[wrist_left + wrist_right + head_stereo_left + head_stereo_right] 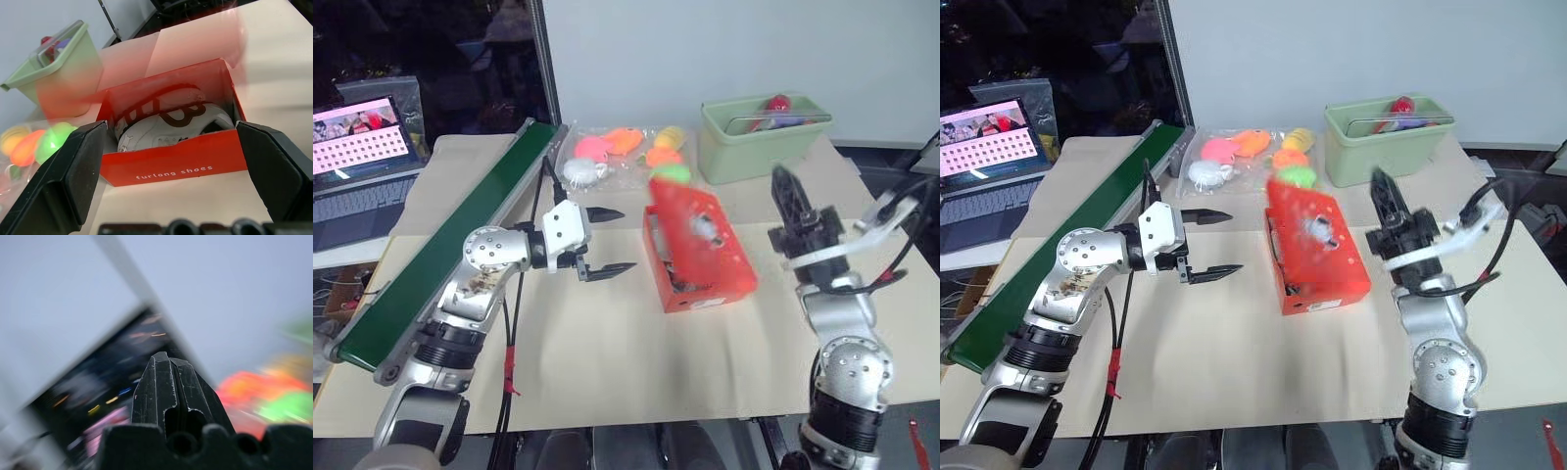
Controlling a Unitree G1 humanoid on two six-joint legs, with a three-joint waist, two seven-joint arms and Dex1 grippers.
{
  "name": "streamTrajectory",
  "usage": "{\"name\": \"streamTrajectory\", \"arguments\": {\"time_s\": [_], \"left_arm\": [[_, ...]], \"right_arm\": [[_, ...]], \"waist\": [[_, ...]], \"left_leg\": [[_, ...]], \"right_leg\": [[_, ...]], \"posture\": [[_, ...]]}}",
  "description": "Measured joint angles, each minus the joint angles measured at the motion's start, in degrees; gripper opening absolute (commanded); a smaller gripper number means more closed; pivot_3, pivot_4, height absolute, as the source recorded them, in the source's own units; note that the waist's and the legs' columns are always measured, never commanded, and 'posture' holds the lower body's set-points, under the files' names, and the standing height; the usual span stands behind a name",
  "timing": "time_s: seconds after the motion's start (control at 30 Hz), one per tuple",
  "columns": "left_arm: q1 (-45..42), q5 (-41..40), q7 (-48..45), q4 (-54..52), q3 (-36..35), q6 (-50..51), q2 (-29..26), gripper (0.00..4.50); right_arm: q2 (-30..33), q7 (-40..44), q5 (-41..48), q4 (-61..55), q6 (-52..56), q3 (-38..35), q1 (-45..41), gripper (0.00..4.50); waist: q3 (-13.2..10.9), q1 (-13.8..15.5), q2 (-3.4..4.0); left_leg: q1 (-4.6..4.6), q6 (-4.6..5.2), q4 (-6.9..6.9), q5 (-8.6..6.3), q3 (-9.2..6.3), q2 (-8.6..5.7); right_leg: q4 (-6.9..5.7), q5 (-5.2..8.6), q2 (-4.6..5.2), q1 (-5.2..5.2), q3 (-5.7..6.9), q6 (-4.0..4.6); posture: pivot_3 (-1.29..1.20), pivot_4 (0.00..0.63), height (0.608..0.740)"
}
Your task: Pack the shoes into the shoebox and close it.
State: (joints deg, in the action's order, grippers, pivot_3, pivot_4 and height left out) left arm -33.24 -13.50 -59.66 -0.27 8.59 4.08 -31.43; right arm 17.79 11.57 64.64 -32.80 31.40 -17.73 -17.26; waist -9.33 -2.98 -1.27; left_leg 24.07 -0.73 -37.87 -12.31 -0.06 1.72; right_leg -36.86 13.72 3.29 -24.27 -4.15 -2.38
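Observation:
The red-orange shoebox (710, 279) stands in the middle of the table, between my two arms. Its hinged lid (685, 208) is smeared with motion above the box. In the left wrist view a cream-white shoe (166, 129) with dark brown markings lies inside the shoebox (171, 161). My left gripper (626, 240) hovers open just left of the box, pointing at its side with nothing between the fingers. My right gripper (783, 186) is raised to the right of the box, pointing up and away, shut and empty; the right wrist view shows its fingers (161, 382) pressed together.
A pale green bin (759, 142) stands behind the box. Bright soft toys in clear plastic (626, 152) lie at the back centre. A long green conveyor (460, 245) runs along the left, with a laptop (362, 162) beyond it. Bare beige table lies in front.

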Motion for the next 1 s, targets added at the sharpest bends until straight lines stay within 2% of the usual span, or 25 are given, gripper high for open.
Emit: {"name": "streamTrajectory", "arguments": {"time_s": [0.13, 0.23, 0.3, 0.5, 0.63, 0.77, 1.0], "left_arm": [[0.3, 0.0, 0.3, -0.3, 0.0, 0.7, -0.1, 4.50], [0.3, 0.0, 0.6, -0.4, 0.0, 1.1, -0.1, 4.50], [0.3, 0.0, 0.6, -0.4, 0.0, 1.1, 0.0, 4.50], [0.6, 0.0, 0.8, -1.2, 0.0, 1.3, 0.1, 4.50], [1.2, 0.0, 1.6, -1.7, -0.2, 2.1, 0.0, 4.50], [2.1, 0.0, 2.3, -3.4, -0.2, 2.6, -0.1, 4.50], [3.1, 0.0, 4.0, -5.3, -0.8, 4.3, -0.7, 4.50]], "right_arm": [[14.8, 6.9, -0.7, -6.8, 8.9, 8.7, -0.2, 0.03], [18.1, 8.2, -5.9, -4.7, 12.2, 14.9, -2.1, 0.03], [17.6, 7.3, -9.9, -0.8, 12.6, 17.3, -3.7, 0.03], [10.4, -1.1, -27.5, 16.6, 11.2, 22.4, -11.3, 0.03], [10.4, 0.0, -37.0, 24.6, 10.0, 27.9, -12.3, 0.03], [11.0, 2.7, -43.2, 26.8, 9.6, 32.3, -12.1, 0.03], [9.5, 5.0, -47.9, 27.2, 9.7, 32.6, -11.8, 0.03]], "waist": [[0.0, 0.7, -0.07], [0.0, 0.7, -0.15], [0.0, 0.6, -0.16], [0.0, 0.6, -0.16], [0.0, 0.8, -0.16], [0.0, 0.7, -0.18], [0.0, 0.7, -0.24]], "left_leg": [[-0.01, 0.00, -0.05, 0.00, -0.02, 0.01], [0.00, 0.00, -0.06, 0.00, -0.01, -0.01], [0.00, 0.00, -0.07, 0.00, -0.01, 0.00], [0.08, 0.00, -0.07, 0.00, -0.01, -0.01], [0.14, 0.00, -0.07, 0.00, -0.02, -0.01], [0.00, 0.01, -0.07, 0.00, -0.02, 0.00], [-0.26, 0.00, -0.07, 0.00, -0.01, 0.03]], "right_leg": [[0.11, 0.00, -0.01, 0.07, 0.06, 0.00], [0.12, -0.01, -0.01, 0.07, 0.06, 0.01], [0.11, -0.01, -0.02, 0.05, 0.05, 0.02], [0.10, -0.02, -0.02, -0.04, 0.05, 0.04], [0.12, -0.02, -0.01, -0.08, 0.08, 0.04], [0.08, -0.03, -0.02, 0.04, 0.08, 0.04], [0.06, -0.02, -0.04, 0.26, 0.07, 0.04]], "posture": [[0.00, 0.150, 0.729], [0.00, 0.150, 0.729], [0.00, 0.150, 0.729], [0.00, 0.150, 0.729], [0.00, 0.150, 0.729], [0.00, 0.150, 0.729], [0.00, 0.150, 0.729]]}}
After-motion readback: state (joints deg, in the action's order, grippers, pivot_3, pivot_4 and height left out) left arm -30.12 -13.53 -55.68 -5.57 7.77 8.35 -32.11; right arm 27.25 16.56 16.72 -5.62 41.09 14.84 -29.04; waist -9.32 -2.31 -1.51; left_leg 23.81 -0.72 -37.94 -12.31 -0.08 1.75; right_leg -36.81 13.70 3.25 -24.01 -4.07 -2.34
